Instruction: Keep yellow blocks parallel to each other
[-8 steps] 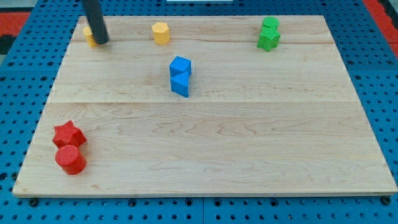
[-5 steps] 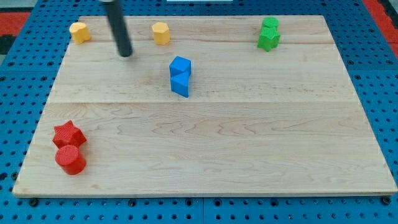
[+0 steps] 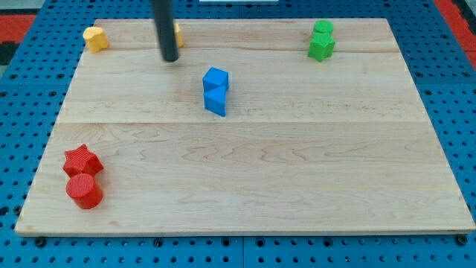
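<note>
Near the bench's (image 3: 297, 186) middle sit two touching blue blocks (image 3: 216, 91). At its top-right corner, two touching green blocks (image 3: 321, 41). At its bottom-left corner, a red star (image 3: 82, 160) touches a red cylinder (image 3: 84, 190).

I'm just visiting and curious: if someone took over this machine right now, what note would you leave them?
No jaws here; my tip is moving near the board's top edge. One yellow block sits at the top-left corner. The second yellow block is mostly hidden behind my rod, just right of it. Both lie roughly in one row along the top. Whether they are parallel cannot be judged while one is covered; check that next.
</note>
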### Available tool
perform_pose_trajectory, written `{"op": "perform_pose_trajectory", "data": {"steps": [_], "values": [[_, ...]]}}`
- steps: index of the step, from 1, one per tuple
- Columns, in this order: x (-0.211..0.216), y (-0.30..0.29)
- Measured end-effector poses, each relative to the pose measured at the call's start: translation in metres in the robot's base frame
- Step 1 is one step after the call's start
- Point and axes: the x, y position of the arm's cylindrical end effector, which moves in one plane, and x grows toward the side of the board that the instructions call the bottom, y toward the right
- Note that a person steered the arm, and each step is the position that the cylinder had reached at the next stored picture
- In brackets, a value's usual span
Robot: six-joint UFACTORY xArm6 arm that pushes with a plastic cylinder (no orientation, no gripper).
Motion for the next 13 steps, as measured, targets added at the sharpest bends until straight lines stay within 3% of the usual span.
{"op": "perform_pose_trajectory", "data": {"steps": [1,2,7,8,9,10,13], "values": [[-0.012,-0.130],[-0.022,-0.151],[-0.106,-0.095],[-0.129,-0.127],[-0.129,-0.114],[-0.128,-0.047],[-0.069,-0.076]]}}
